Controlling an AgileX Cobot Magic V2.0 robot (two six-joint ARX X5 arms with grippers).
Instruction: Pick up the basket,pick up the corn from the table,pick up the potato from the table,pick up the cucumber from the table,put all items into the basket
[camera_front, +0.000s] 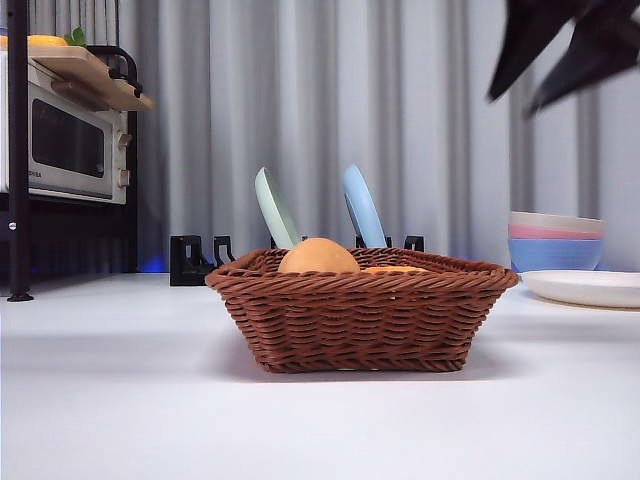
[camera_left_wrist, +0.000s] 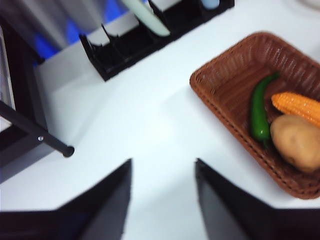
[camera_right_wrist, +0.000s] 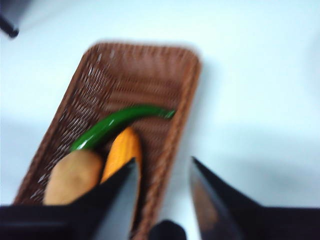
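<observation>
The brown wicker basket (camera_front: 362, 320) stands mid-table (camera_front: 120, 400). Inside it lie the tan potato (camera_front: 318, 257), the orange corn (camera_left_wrist: 300, 106) and the green cucumber (camera_left_wrist: 260, 110); the front view shows only the potato top and a sliver of corn (camera_front: 393, 269). My right gripper (camera_front: 540, 60) hangs open high above the basket's right side, blurred; its wrist view looks down on basket (camera_right_wrist: 165, 70), cucumber (camera_right_wrist: 120, 122), corn (camera_right_wrist: 122, 150) and potato (camera_right_wrist: 72, 175). My left gripper (camera_left_wrist: 162, 185) is open above bare table beside the basket (camera_left_wrist: 230, 75), holding nothing.
A black rack (camera_front: 195, 258) with a green plate (camera_front: 275, 208) and a blue plate (camera_front: 362, 205) stands behind the basket. Stacked bowls (camera_front: 556, 240) and a white plate (camera_front: 585, 288) sit at the right. A microwave (camera_front: 70, 140) on a dark shelf stands at the left.
</observation>
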